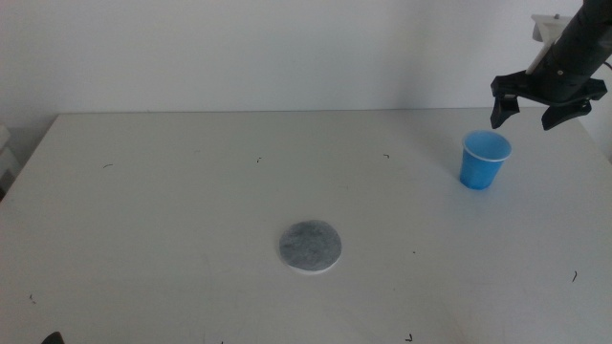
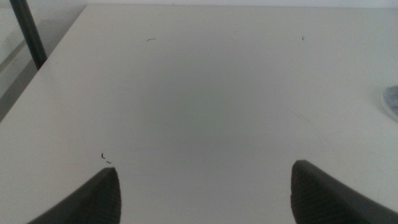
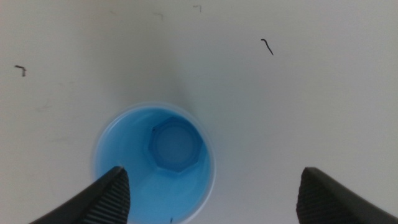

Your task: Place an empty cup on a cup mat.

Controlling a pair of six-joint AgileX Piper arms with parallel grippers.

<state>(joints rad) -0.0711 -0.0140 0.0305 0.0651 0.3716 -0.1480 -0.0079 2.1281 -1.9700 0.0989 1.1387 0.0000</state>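
Note:
The blue cup (image 1: pixel 486 160) stands upright and empty on the white table at the far right. My right gripper (image 1: pixel 523 121) hangs open above it, slightly behind and to its right, holding nothing. In the right wrist view I look down into the cup (image 3: pixel 155 160); it lies off-centre between the right gripper's (image 3: pixel 212 173) jaws, close to one of them. The grey cup mat (image 1: pixel 310 247) lies flat near the table's middle front, far left of the cup. My left gripper (image 2: pixel 205 186) is open and empty, low over the table's left front; the mat's edge (image 2: pixel 392 102) just shows in its view.
The white table (image 1: pixel 172 210) carries also small dark specks. A dark post (image 2: pixel 28 34) stands beyond the table's left edge. A white wall runs behind the table.

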